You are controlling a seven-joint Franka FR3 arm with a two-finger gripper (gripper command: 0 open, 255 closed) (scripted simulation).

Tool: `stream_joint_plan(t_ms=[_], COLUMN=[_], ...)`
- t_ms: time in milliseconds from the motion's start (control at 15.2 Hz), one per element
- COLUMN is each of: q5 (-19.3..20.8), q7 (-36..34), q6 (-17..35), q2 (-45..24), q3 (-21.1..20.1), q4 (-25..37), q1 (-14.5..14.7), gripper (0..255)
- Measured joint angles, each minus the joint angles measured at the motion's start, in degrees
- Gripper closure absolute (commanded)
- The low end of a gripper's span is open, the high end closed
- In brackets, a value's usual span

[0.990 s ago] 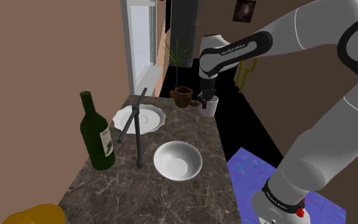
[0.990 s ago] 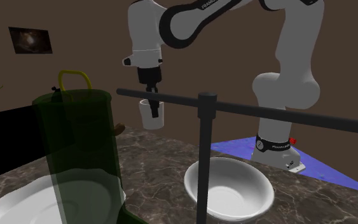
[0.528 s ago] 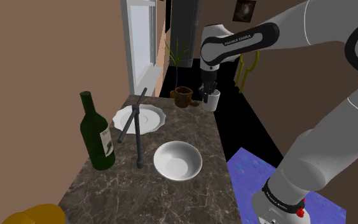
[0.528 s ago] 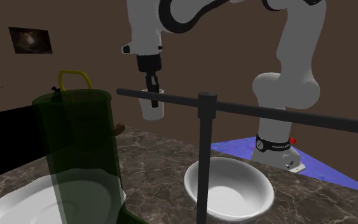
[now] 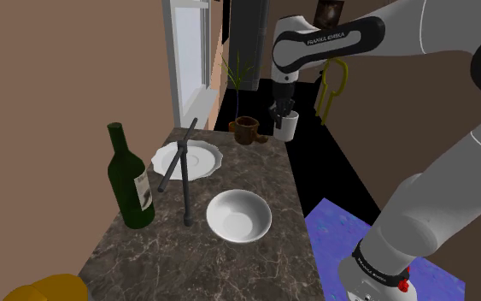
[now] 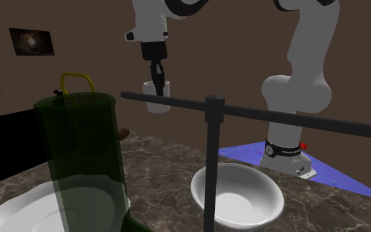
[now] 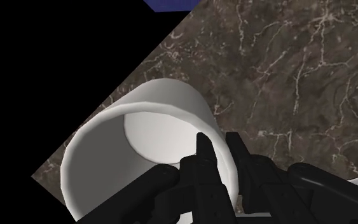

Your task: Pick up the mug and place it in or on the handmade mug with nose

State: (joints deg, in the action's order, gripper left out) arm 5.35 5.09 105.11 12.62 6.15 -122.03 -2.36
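My black gripper [image 5: 281, 114] is shut on the wall of a plain white mug [image 5: 285, 127], which hangs upright in the air above the far right corner of the dark marble counter [image 5: 230, 256]. In the second exterior view the mug [image 6: 156, 99] hangs well clear of the counter under the gripper [image 6: 157, 84]. In the wrist view one finger is inside the mug [image 7: 133, 153] and the other outside, with the gripper [image 7: 219, 150] clasping the rim. A brown handmade mug [image 5: 245, 130] stands on the counter's far end, to the shoulder view's left of the held mug.
A green wine bottle [image 5: 130, 181], a dark rod stand [image 5: 181, 175], a white plate [image 5: 188, 160] and a white bowl [image 5: 238, 215] sit on the counter. A potted plant [image 5: 237, 77] stands behind the brown mug. A blue mat [image 5: 349, 231] lies on the floor under my base.
The gripper has risen straight up with the white mug, from just above the counter to well above it. Nothing else has moved.
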Motion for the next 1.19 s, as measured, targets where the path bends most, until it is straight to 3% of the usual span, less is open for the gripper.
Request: stream_joint_plan(t_ms=[594,1188], q5=[-0.25,-2.37], q7=[0.48,3.81], q6=[-6.38,-11.52], q2=[-0.83,-20.56], q3=[-0.10,1.36], q4=[7.23,32.14], q1=[0.09,-1.03], gripper=[255,255])
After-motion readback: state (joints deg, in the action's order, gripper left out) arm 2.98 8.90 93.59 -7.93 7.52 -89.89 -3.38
